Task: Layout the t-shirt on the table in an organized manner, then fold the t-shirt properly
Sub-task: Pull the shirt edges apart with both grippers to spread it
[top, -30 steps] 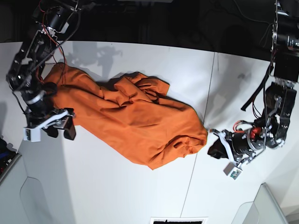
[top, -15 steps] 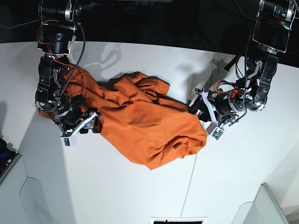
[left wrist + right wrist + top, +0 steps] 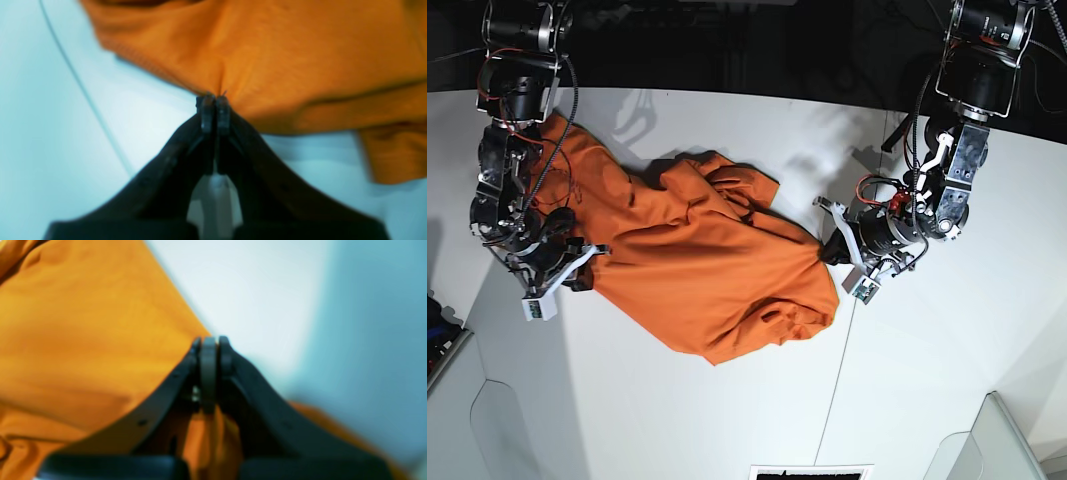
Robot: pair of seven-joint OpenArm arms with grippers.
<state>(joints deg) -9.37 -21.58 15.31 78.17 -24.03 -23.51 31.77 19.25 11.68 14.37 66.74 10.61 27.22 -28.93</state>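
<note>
The orange t-shirt [image 3: 707, 270] is lying crumpled across the middle of the white worktop [image 3: 677, 420], and both claws are now pinching it, where half a second ago they were only arriving at its edges with fingers spread. The left claw [image 3: 215, 100], on the right side of the base view [image 3: 830, 250], is clamping its jaws tight together on the cloth edge; the fabric is puckering into a sharp fold right at the tips. A second ago this claw was held above the worktop, just beside the shirt's corner. The right claw [image 3: 209, 343], at the left of the base view [image 3: 582, 262], is likewise closed, with orange cloth showing between and below its fingers, at the shirt's lower left border. It has come down from above the garment onto it.

The shirt itself is changing shape: its right corner is being drawn up to a point at the left claw, and the whole bundle is sitting a little further left than before. The thin dark seam [image 3: 83, 96] in the worktop is running just beside the left claw.
</note>
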